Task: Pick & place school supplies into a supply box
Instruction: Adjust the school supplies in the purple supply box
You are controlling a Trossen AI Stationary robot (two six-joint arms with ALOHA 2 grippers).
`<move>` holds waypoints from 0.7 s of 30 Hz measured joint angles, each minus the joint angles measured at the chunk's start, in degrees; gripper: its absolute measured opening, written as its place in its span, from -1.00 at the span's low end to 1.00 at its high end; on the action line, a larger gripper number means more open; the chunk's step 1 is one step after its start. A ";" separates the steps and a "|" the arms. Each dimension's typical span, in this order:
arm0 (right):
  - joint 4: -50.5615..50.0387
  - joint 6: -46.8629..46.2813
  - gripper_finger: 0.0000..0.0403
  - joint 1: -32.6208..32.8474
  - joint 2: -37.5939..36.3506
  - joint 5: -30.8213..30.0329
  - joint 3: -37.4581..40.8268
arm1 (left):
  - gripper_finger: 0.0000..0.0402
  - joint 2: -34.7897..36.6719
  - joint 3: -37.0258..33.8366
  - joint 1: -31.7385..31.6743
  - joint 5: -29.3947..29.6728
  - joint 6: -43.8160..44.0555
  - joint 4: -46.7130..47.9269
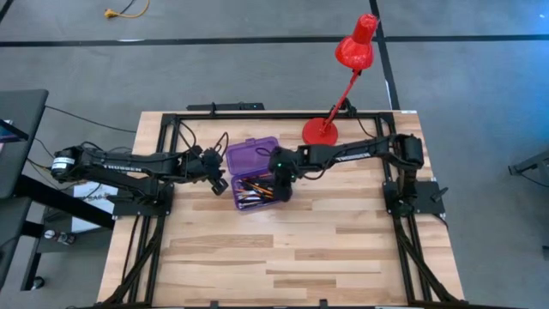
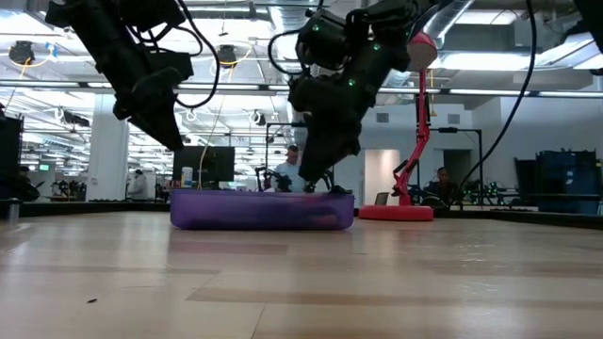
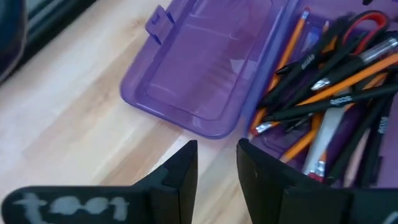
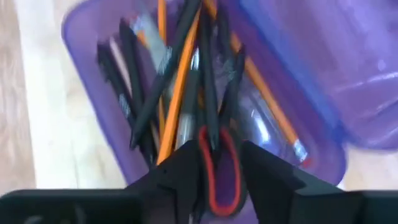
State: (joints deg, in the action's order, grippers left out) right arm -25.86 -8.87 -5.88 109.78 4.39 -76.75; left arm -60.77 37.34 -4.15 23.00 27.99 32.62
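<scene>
The open purple box (image 1: 254, 174) mid-table holds pencils (image 3: 339, 79), pens (image 4: 140, 106) and scissors (image 4: 219, 168) — the right gripper (image 4: 217, 171) is over them, fingers apart around the red handle, while the left gripper (image 3: 216, 171), fingers slightly apart, waits beside the box.

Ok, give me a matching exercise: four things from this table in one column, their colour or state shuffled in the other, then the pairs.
1. supply box
2. desk lamp
3. scissors
4. pencils

a. orange, lying among black pens
b. red loop handle between the right claw's fingers
c. purple, lid open
d. red, standing beyond the box

Pairs: 1-c, 2-d, 3-b, 4-a
</scene>
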 joint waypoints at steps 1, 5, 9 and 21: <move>-0.45 0.37 -0.33 -0.14 -0.04 1.16 0.11 | -0.50 0.00 0.00 -0.22 0.50 -0.76 0.00; 0.15 2.58 -0.15 1.04 -0.29 1.74 0.09 | -0.51 -0.29 -1.35 -3.14 -2.25 -7.70 -4.44; 0.92 2.00 -0.04 2.13 -0.29 1.70 0.09 | -0.53 -1.11 -6.25 -10.09 -10.84 -8.90 -13.22; 7.09 0.30 -0.08 6.04 -1.38 -0.02 0.09 | -0.53 -2.75 -11.10 -31.39 -23.74 -15.72 -28.16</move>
State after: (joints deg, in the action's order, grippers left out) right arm -18.78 -8.58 0.16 108.40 4.36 -76.66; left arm -63.52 26.24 -35.55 -0.74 12.27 4.46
